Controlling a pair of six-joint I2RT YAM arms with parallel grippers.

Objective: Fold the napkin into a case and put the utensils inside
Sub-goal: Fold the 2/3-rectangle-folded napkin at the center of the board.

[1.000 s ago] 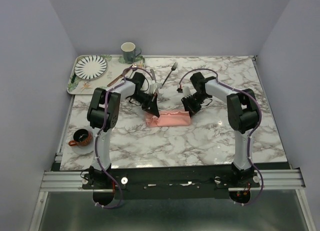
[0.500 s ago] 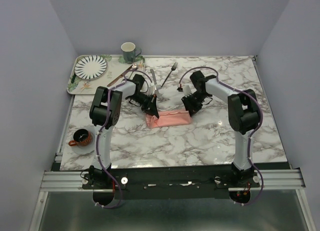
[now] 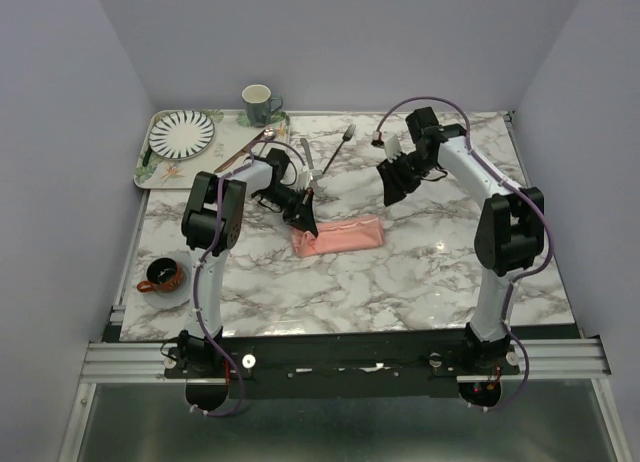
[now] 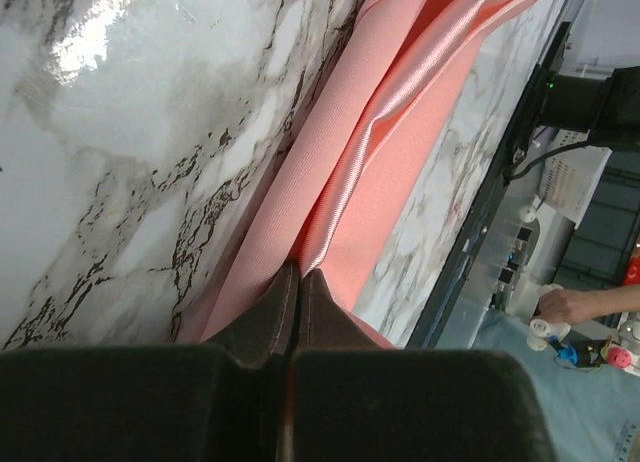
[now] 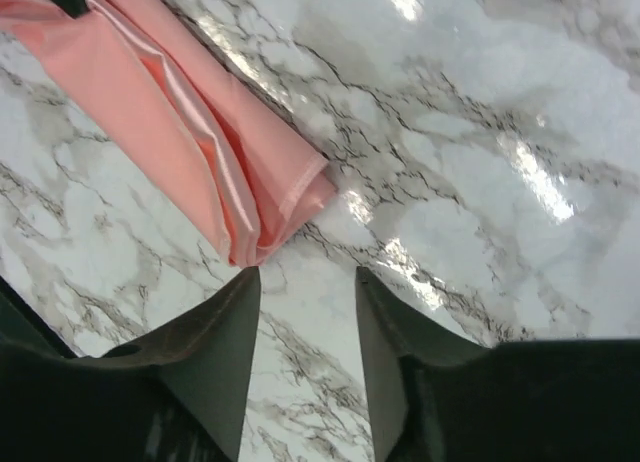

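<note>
The salmon-pink napkin (image 3: 338,235) lies folded into a narrow strip, the case, in the middle of the marble table. My left gripper (image 3: 303,218) is at its left end, shut on a fold of the cloth (image 4: 370,172). My right gripper (image 3: 393,188) is open and empty, raised behind and to the right of the strip's right end (image 5: 260,197), with its fingertips (image 5: 247,287) just short of it. The silver fork (image 3: 340,147) lies at the back of the table. The knife (image 3: 307,158) lies by my left arm, partly hidden.
A tray (image 3: 148,172) at the back left holds a striped plate (image 3: 182,132), a silver spoon (image 3: 266,135) and a brown-handled utensil (image 3: 234,156). A green mug (image 3: 258,104) stands on its back right corner. A brown cup on a saucer (image 3: 160,275) sits at the left front.
My right gripper has let go of the strip's right end, opened and moved up and to the back right. The left gripper stays shut at the left end.
</note>
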